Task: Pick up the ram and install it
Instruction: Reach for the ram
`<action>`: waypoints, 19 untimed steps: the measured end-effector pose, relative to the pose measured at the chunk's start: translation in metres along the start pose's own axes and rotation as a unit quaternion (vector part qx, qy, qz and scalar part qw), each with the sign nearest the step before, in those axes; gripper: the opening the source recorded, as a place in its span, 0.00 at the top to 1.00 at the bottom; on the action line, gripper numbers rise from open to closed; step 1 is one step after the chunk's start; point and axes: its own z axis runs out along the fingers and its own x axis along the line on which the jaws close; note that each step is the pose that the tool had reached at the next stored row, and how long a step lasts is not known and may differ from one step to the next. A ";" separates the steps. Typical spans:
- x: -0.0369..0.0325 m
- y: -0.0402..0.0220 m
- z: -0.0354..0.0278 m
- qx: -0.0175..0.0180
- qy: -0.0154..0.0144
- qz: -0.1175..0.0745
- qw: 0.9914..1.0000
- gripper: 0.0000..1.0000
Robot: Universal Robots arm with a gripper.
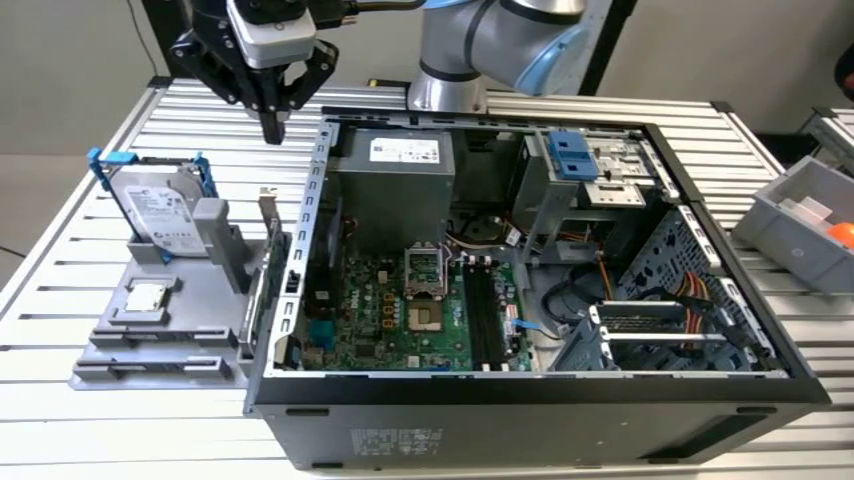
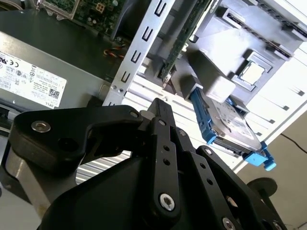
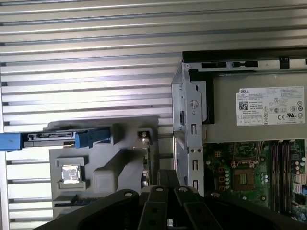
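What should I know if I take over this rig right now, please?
Gripper: shut, empty, hovering high beside the open computer case, near the gray parts holder.
Ram: not in the gripper; I cannot pick it out for certain on the holder.
Done: nothing that shows; the long black slots look empty.
Left: the pickup and the install.

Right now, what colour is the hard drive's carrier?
Blue. The carrier shows best in the exterior view.
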 end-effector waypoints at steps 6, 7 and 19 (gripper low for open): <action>0.0045 -0.0003 0.0003 0.000 0.000 0.000 1.000 1.00; 0.0051 -0.0003 0.0004 0.000 0.000 0.000 1.000 1.00; 0.0169 -0.0011 0.0009 0.000 0.000 0.000 1.000 1.00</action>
